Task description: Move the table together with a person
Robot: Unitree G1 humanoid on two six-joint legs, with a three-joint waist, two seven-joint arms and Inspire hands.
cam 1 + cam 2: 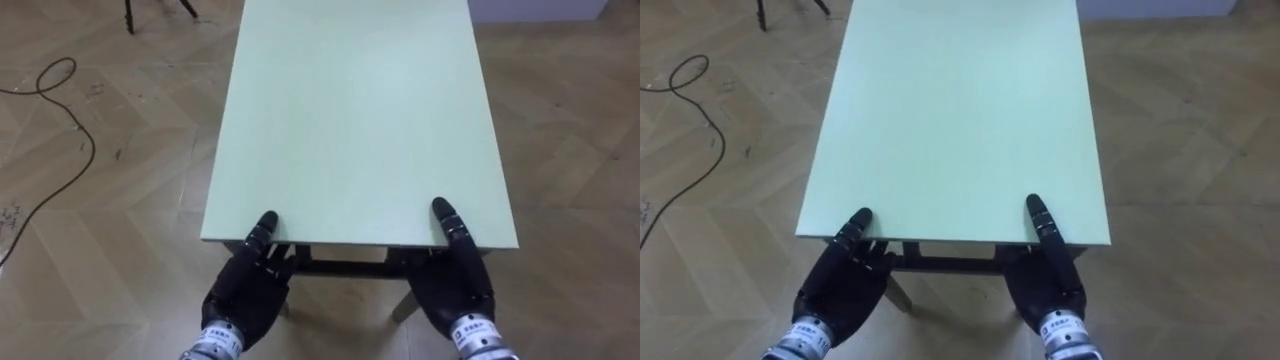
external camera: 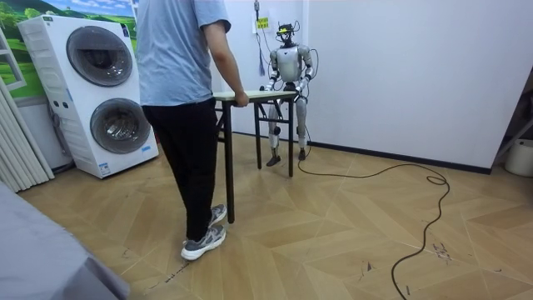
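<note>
A pale green table (image 1: 350,110) with dark legs stretches away from me over the wooden floor. My left hand (image 1: 245,295) grips its near edge at the left corner, thumb on top and fingers tucked under. My right hand (image 1: 455,285) holds the near right corner the same way. In the room view I stand at the table's (image 2: 265,97) far end by the white wall. A person (image 2: 179,83) in a light blue shirt stands at the near end, one hand (image 2: 240,100) holding that end.
A dark cable (image 1: 60,130) loops on the floor to my left, beside thin stand legs (image 1: 130,15). Stacked washing machines (image 2: 92,92) stand at the room view's left. The same cable (image 2: 416,192) trails over the floor at that view's right.
</note>
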